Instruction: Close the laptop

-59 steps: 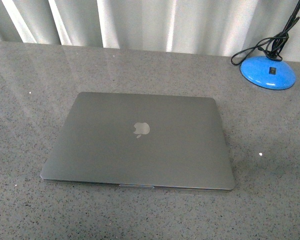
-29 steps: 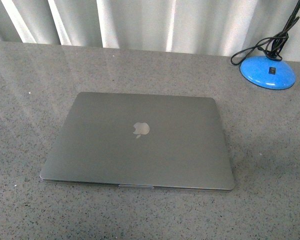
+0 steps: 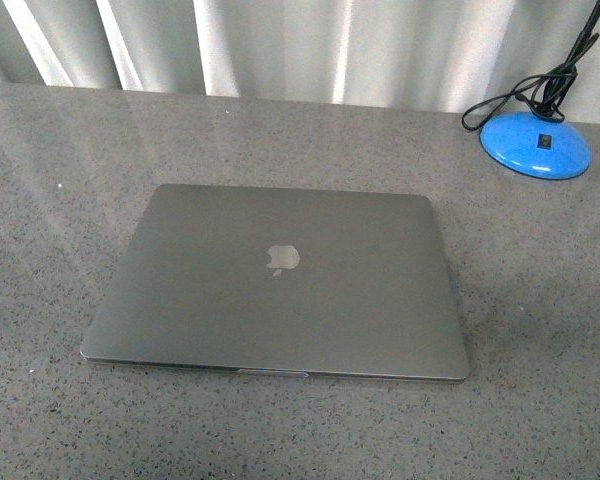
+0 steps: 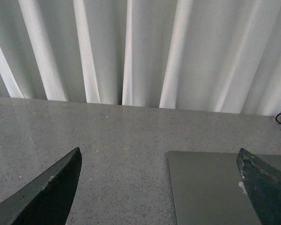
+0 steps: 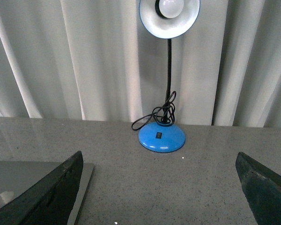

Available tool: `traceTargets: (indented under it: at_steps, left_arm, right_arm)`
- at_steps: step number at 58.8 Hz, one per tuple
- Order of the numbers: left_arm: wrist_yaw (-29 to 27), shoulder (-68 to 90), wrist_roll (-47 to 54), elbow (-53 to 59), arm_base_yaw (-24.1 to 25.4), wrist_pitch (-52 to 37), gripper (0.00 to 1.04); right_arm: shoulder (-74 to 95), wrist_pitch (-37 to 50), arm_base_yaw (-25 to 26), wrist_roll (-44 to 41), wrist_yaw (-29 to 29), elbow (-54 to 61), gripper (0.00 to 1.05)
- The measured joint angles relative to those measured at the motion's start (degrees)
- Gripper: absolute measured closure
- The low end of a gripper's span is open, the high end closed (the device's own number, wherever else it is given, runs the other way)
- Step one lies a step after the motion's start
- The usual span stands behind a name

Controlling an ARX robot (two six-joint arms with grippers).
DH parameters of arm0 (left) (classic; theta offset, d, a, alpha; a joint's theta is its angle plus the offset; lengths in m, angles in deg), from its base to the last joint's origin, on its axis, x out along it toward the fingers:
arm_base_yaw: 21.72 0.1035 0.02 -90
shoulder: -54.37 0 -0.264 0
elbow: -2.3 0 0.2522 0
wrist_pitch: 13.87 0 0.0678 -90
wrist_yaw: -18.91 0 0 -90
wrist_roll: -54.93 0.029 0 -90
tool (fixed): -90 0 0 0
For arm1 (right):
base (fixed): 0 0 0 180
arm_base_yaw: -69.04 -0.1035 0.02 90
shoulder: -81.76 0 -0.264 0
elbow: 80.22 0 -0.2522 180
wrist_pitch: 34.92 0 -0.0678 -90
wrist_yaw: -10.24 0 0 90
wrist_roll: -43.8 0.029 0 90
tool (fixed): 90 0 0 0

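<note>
The laptop (image 3: 280, 280) is a slim grey notebook lying flat with its lid shut, apple logo up, in the middle of the grey speckled table (image 3: 60, 200). Its keys, trackpad and screen are hidden under the lid. Neither arm shows in the front view. My left gripper (image 4: 159, 187) is open and empty, above the table by the laptop's left part (image 4: 206, 187). My right gripper (image 5: 159, 187) is open and empty, above the table to the right of the laptop's edge (image 5: 18, 180).
A blue desk lamp with a round base (image 3: 535, 143) and a coiled black cable (image 3: 525, 95) stands at the back right; it also shows in the right wrist view (image 5: 161, 137). White curtains (image 3: 280, 45) hang behind the table's far edge.
</note>
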Motion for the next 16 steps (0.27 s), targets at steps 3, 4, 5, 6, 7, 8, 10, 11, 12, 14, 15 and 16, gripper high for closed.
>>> traceTargets:
  at_steps: [3,4,5,6,7,8,10,11,12,14,15,16]
  left_arm:
    - [0.0,0.0,0.0,0.0,0.0,0.0,0.07]
    - [0.0,0.0,0.0,0.0,0.0,0.0,0.07]
    - [0.0,0.0,0.0,0.0,0.0,0.0,0.07]
    - [0.02,0.0,0.0,0.0,0.0,0.0,0.07]
    - [0.0,0.0,0.0,0.0,0.0,0.0,0.07]
    - [0.0,0.0,0.0,0.0,0.0,0.0,0.07]
    - [0.0,0.0,-0.02,0.0,0.0,0.0,0.07]
    - [0.0,0.0,0.0,0.0,0.0,0.0,0.07]
    - [0.0,0.0,0.0,0.0,0.0,0.0,0.07]
    - [0.0,0.0,0.0,0.0,0.0,0.0,0.07]
    - [0.0,0.0,0.0,0.0,0.0,0.0,0.07]
    - [0.0,0.0,0.0,0.0,0.0,0.0,0.07]
  right_arm:
    - [0.0,0.0,0.0,0.0,0.0,0.0,0.1]
    - [0.0,0.0,0.0,0.0,0.0,0.0,0.1]
    - [0.0,0.0,0.0,0.0,0.0,0.0,0.1]
    - [0.0,0.0,0.0,0.0,0.0,0.0,0.1]
    - [0.0,0.0,0.0,0.0,0.0,0.0,0.1]
    - [0.0,0.0,0.0,0.0,0.0,0.0,0.1]
    - [0.0,0.0,0.0,0.02,0.0,0.0,0.1]
    - [0.0,0.0,0.0,0.0,0.0,0.0,0.1]
    - [0.0,0.0,0.0,0.02,0.0,0.0,0.1]
    - [0.0,0.0,0.0,0.0,0.0,0.0,0.1]
    - [0.0,0.0,0.0,0.02,0.0,0.0,0.1]
    - [0.0,0.0,0.0,0.02,0.0,0.0,0.1]
